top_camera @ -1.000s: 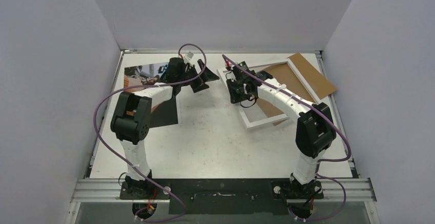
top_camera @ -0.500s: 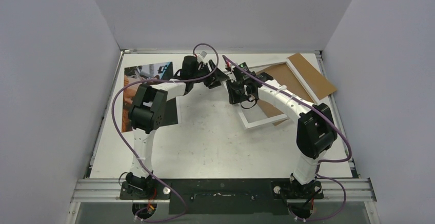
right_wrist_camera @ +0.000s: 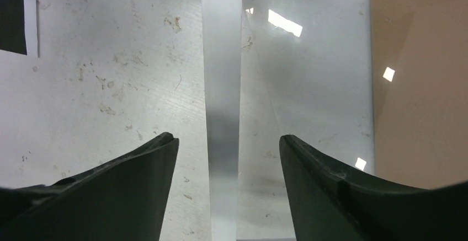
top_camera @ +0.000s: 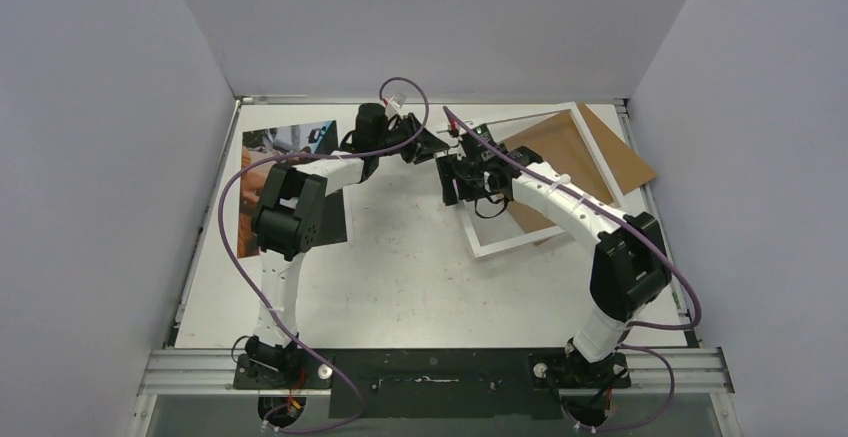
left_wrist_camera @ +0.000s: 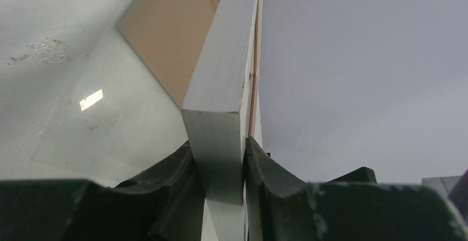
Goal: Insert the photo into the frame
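Frame (top_camera: pixel 510 246) tilted up right of centre on the counter (top_camera: pixel 400 267), over the brown backing board (top_camera: pixel 610 152), one rail pinched in the left pincer (left_wrist_camera: pixel 219 153); right pincer (right_wrist_camera: pixel 226 142) spread astride a rail, touching nothing; photo (top_camera: pixel 290 139) flat at far left, well apart. Risk: narrow one-sided grip (near a corner) letting the frame pivot or slip down.

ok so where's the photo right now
Top view: the photo lies flat at the far left of the table, partly under the left arm, well apart from the frame on the right side.
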Available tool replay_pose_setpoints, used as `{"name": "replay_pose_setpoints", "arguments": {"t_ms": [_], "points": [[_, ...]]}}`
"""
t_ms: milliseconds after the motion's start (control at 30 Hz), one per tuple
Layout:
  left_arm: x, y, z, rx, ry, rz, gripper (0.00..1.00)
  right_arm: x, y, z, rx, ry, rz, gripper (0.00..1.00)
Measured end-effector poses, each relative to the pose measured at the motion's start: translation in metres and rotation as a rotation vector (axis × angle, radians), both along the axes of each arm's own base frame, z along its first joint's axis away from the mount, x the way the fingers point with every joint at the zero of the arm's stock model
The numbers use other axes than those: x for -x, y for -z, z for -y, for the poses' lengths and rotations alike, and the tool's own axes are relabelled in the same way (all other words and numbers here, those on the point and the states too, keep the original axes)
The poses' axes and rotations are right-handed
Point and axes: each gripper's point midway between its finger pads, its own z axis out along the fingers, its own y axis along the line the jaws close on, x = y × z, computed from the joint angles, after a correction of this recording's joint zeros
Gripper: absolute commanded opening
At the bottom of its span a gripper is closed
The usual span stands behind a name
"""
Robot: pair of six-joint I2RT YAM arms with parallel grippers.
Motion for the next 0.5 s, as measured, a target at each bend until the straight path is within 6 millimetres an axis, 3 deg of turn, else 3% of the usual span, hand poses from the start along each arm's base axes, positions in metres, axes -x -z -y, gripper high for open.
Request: {"name": "replay_pose_setpoints", "arguments": {"t_ms": [167, 267, 367, 500], "points": [[0.001, -0.001, 0.001, -0.010, 0.016, 0.030, 0.00, 0.001, -0.027, 0.015, -0.049, 0.080, 0.051, 0.80], [0.002, 0.000, 0.002, -0.017, 0.025, 0.046, 0.00, -0.011, -0.053, 0.035, -0.154, 0.201, 0.088, 0.80], [0.004, 0.000, 0.003, -0.025, 0.035, 0.066, 0.00, -0.036, -0.080, 0.082, -0.291, 0.456, 0.118, 0.78], [0.007, -0.011, 0.006, -0.035, 0.053, 0.120, 0.00, -0.062, -0.095, 0.132, -0.407, 0.775, 0.119, 0.77]]}}
